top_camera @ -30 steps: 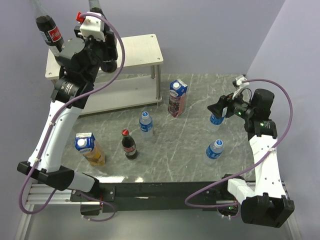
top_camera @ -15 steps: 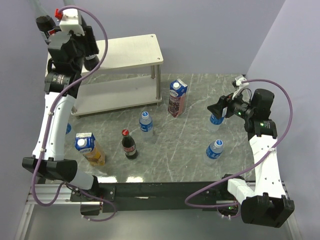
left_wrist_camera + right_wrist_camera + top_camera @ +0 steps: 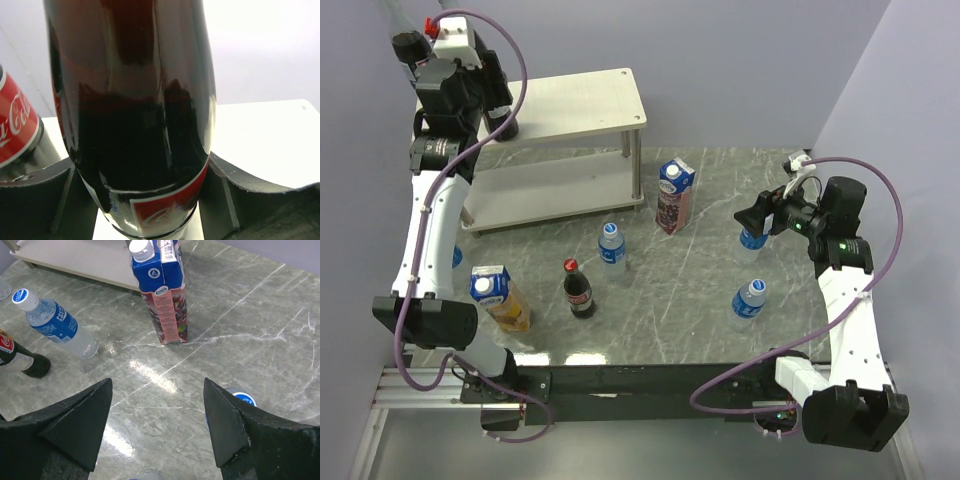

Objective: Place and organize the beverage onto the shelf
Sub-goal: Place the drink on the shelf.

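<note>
The left gripper (image 3: 145, 200) is clamped on a cola bottle (image 3: 135, 100) over the far-left end of the shelf (image 3: 585, 100) top, just beside a second cola bottle (image 3: 15, 125), while the right gripper (image 3: 155, 425), jaws apart, hovers above a water bottle (image 3: 241, 398) on the right of the table (image 3: 700, 290).

Colours on the grey-green marbled table (image 3: 670, 300), crossed with pale veins.
Shelf (image 3: 580, 100) in whitish wood grain on silver legs. Held cola bottle (image 3: 140, 125) almost black, its red label edged with white; second cola bottle (image 3: 15, 130) with white script on red; third cola bottle (image 3: 578, 290) dark, with red cap and red label. Water bottles (image 3: 612, 245) clear, with blue labels and blue caps. Purple carton (image 3: 674, 200) and yellow carton (image 3: 502, 300), both with a blue top. Right gripper (image 3: 156, 385) black; arms (image 3: 847, 310) white with black joints.
</note>
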Robot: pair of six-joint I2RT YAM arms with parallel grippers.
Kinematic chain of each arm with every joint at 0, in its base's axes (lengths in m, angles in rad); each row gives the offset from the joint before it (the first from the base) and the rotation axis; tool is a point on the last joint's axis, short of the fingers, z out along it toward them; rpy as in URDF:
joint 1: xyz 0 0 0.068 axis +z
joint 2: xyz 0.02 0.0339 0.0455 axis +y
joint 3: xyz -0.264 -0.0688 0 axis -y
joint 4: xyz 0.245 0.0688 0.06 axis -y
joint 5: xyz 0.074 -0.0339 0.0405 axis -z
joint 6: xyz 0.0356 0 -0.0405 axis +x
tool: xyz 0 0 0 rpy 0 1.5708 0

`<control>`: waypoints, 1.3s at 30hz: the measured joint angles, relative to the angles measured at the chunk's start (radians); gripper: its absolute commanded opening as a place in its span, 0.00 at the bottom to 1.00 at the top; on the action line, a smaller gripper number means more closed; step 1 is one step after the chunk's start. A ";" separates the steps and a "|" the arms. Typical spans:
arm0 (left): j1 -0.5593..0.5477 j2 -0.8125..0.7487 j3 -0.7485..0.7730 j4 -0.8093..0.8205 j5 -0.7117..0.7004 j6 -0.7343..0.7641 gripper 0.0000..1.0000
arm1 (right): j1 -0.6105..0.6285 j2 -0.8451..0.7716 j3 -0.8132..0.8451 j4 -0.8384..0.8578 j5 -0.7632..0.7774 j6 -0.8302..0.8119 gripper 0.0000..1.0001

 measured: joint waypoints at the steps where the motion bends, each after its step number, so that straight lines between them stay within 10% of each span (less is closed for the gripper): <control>1: 0.003 0.007 0.006 0.005 0.006 -0.004 0.00 | 0.000 0.001 0.000 0.000 0.000 0.000 0.80; 39: 0.016 0.084 0.057 0.051 0.008 0.118 0.00 | 0.000 0.015 0.000 0.000 -0.011 -0.004 0.79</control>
